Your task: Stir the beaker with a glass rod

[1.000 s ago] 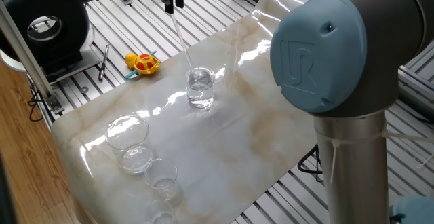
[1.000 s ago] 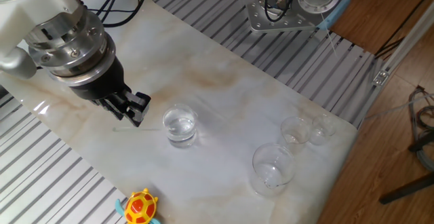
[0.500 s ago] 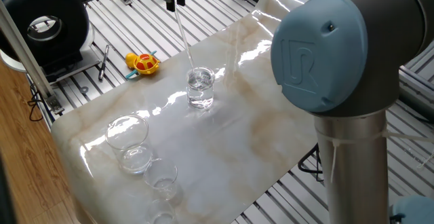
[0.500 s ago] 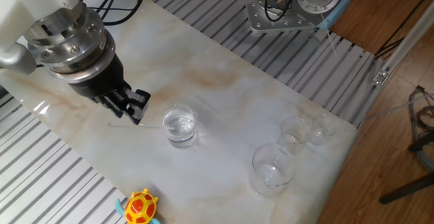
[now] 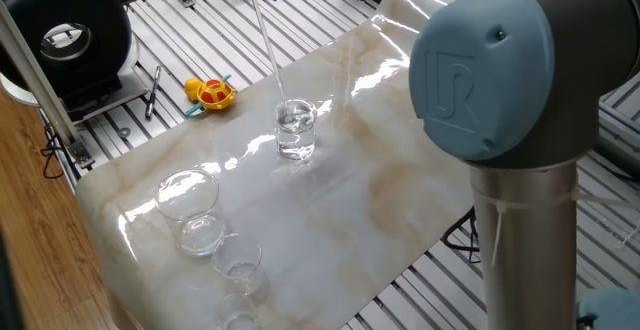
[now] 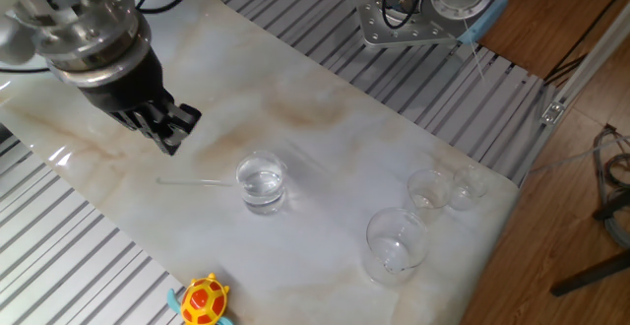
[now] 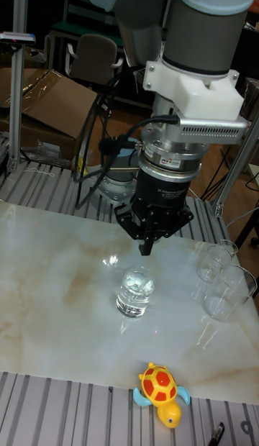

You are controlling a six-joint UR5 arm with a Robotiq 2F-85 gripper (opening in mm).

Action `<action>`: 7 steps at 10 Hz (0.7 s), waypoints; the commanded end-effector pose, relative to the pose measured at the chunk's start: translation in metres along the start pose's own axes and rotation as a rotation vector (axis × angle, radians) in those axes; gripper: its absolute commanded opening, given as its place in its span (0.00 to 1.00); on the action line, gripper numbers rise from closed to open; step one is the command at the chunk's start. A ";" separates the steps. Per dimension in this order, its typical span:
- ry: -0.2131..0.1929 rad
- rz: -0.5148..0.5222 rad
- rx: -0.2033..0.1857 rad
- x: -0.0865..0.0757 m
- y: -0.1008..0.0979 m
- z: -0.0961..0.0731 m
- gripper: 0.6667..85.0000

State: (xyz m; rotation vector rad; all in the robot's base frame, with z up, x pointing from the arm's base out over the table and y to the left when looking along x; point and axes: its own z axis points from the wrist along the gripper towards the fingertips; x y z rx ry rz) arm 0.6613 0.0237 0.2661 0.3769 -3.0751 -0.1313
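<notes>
Tall fixed view: beaker [image 7: 134, 292] below claw [image 7: 147, 248], apparently apart.

The blue joint cap [image 5: 487, 65] at the right of one fixed view bears a raised "UR" logo. The gripper bears small printed text.

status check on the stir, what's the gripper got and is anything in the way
Gripper shut on nothing, above the beaker. Rod's lower end at the beaker's rim. Nothing blocking: toy turtle and spare glasses stand apart.
</notes>
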 end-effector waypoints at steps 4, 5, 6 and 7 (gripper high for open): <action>0.006 0.008 0.015 0.015 -0.032 0.023 0.00; -0.010 0.010 -0.037 0.014 -0.023 0.033 0.00; -0.004 0.004 -0.021 0.015 -0.028 0.034 0.00; 0.012 0.003 -0.020 0.020 -0.029 0.034 0.00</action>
